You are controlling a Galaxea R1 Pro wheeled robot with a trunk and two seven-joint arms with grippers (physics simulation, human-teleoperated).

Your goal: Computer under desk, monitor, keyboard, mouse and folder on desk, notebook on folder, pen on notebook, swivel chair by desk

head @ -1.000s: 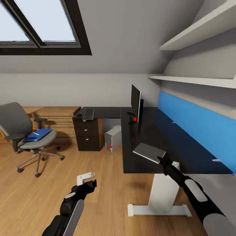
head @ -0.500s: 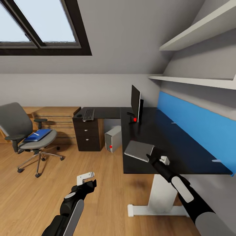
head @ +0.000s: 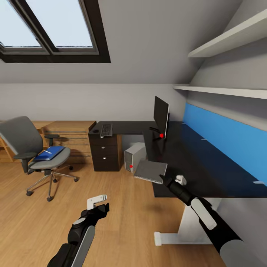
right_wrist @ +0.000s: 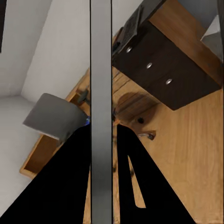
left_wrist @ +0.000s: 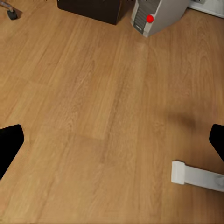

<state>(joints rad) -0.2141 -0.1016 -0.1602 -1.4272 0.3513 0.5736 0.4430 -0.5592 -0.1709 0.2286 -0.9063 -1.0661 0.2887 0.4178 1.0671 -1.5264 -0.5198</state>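
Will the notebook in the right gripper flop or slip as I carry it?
Probably stiff: the notebook juts flat from the right gripper without sagging. Held by one edge, it may pivot or slip if swung fast. Thin, so likely light.

The grey notebook [head: 150, 171] is tilted, overhanging the black worktop's [head: 193, 163] left edge; the monitor [head: 161, 116] stands upright farther back, the keyboard [head: 106, 129] lies on the worktop's left wing — the blue folder [head: 50, 152] lies on the swivel chair [head: 33, 152], the computer [head: 134, 157] stands beneath.
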